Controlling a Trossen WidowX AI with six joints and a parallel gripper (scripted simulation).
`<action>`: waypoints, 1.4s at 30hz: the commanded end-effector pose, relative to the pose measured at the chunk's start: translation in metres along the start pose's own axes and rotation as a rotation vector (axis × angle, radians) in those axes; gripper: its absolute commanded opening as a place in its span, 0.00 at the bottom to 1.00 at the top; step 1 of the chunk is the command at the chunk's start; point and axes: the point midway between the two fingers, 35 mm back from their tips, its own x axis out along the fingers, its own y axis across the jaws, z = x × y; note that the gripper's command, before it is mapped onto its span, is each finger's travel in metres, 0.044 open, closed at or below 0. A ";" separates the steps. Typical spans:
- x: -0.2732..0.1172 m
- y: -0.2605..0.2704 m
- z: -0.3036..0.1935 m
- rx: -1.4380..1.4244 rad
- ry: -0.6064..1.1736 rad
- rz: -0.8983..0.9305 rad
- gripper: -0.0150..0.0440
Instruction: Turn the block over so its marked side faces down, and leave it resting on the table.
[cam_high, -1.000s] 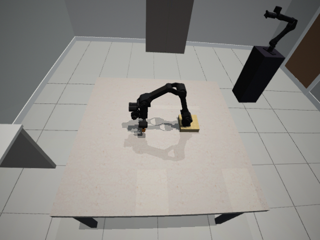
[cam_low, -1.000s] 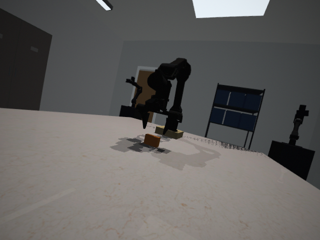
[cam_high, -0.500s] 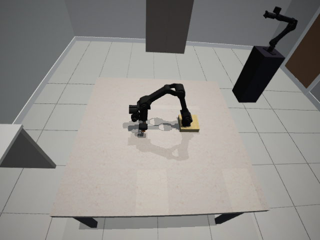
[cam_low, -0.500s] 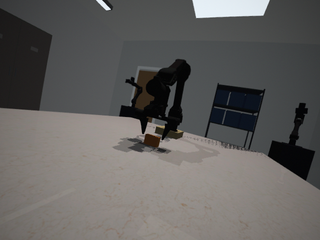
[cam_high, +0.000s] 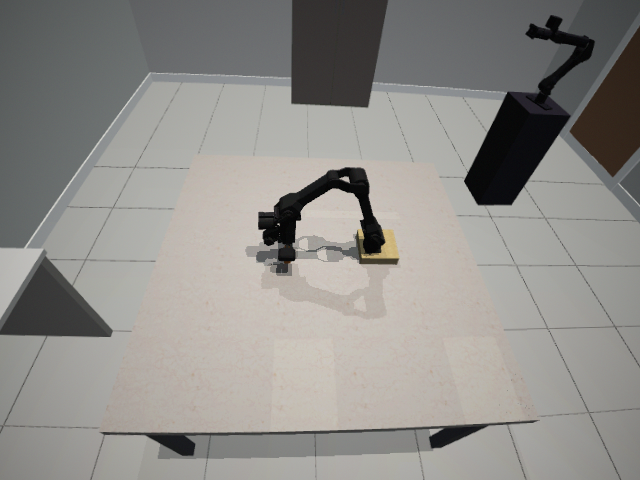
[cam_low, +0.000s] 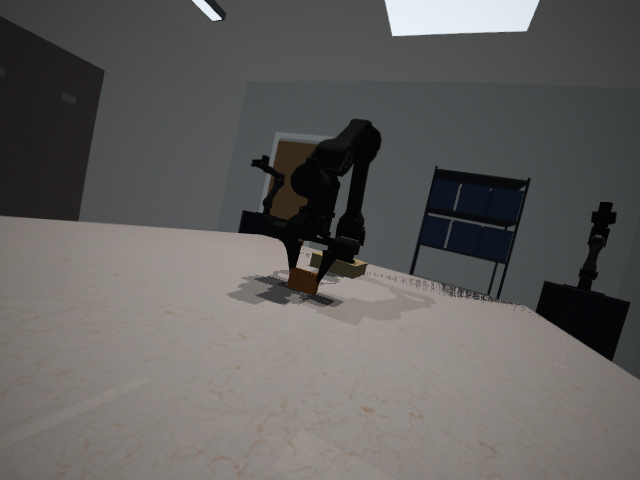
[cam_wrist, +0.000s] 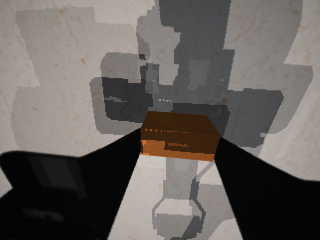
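The orange block (cam_low: 302, 281) (cam_wrist: 181, 123) is on the table (cam_high: 217, 372) (cam_low: 155, 335), with a long side towards the exterior camera. My gripper (cam_low: 305, 274) (cam_wrist: 177, 136) points down over it and is shut on the block, one fingertip against each short end. In the wrist view its upper face is dark brown and the face nearer the camera is brighter orange, with small dark and light patches. I cannot tell which side is the marked one. In the top view the gripper hides nearly all of the block.
The arm's yellow base block (cam_high: 387, 242) (cam_low: 338, 267) stands on the table behind the gripper, with the arm arching over from it. Dark arm shadows lie around the orange block. Another arm on a dark pedestal (cam_high: 516, 149) stands off the table.
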 end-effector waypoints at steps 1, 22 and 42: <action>0.003 0.000 -0.001 -0.001 0.009 0.002 0.67; -0.026 0.000 -0.001 -0.001 0.008 0.002 0.25; -0.016 0.000 0.002 -0.005 -0.206 -0.003 0.25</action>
